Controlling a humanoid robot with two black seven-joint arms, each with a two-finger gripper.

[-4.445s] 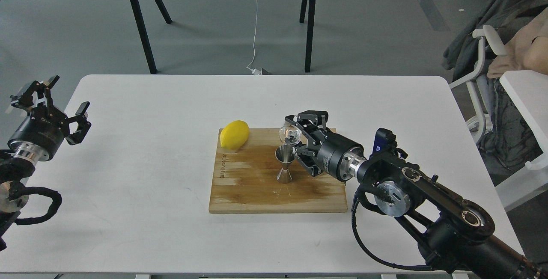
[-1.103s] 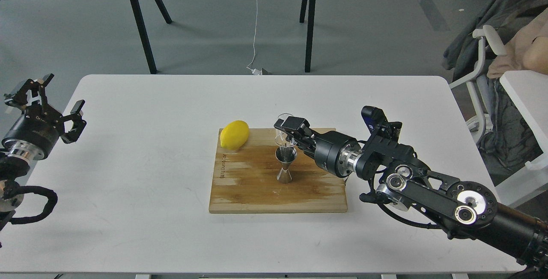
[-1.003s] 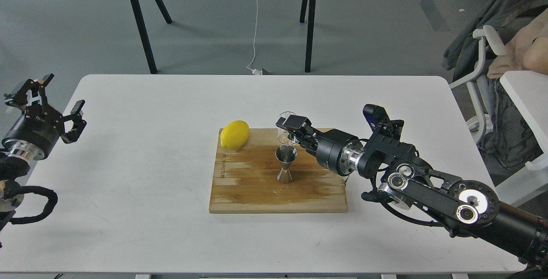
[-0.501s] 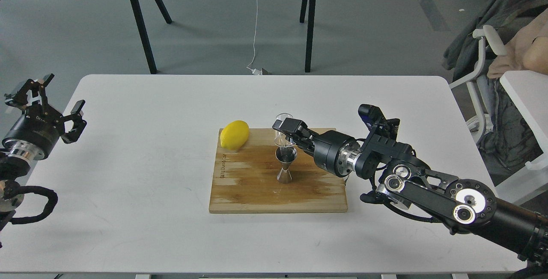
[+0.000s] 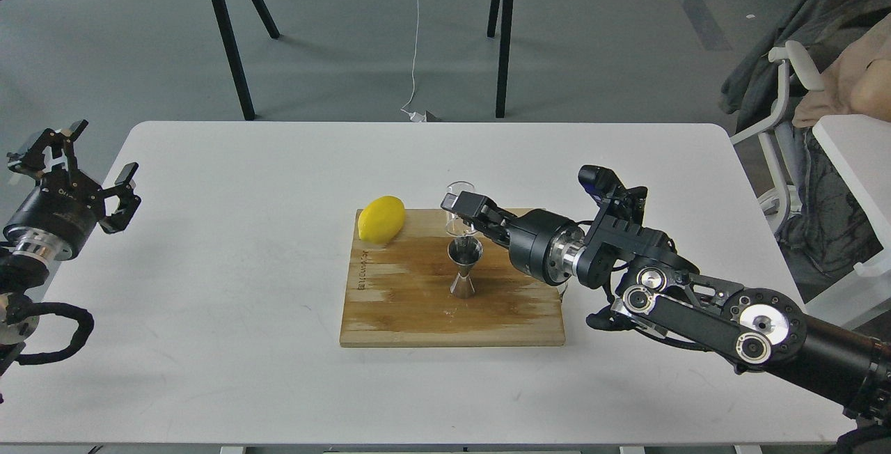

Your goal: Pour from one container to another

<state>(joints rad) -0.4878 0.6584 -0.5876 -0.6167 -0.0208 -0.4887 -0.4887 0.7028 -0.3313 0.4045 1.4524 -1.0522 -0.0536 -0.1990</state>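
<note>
A grey workshop floor with black trestle legs lies behind a white surface [image 5: 209, 231], and a wooden board [image 5: 418, 308] sits at its middle. In the head view, a yellow lemon [image 5: 381, 218] rests on the board's far left corner, and a steel jigger [image 5: 464, 267] stands upright near the board's centre. The right hand [image 5: 461, 214] reaches in from the right and pinches a small clear glass cup [image 5: 459, 203], holding it in the air just above and slightly behind the jigger's mouth. The cup looks tipped well over, its rim down towards the jigger; whether anything is left inside cannot be told. The left hand [image 5: 76, 175] hangs off the left edge of the surface, fingers spread and holding nothing. By my reading, the cup is tipped over the jigger at the pouring step. If more must go in, the next move calls for a slow wrist roll with the lip kept over the narrow mouth; otherwise, setting the cup down on bare board.
</note>
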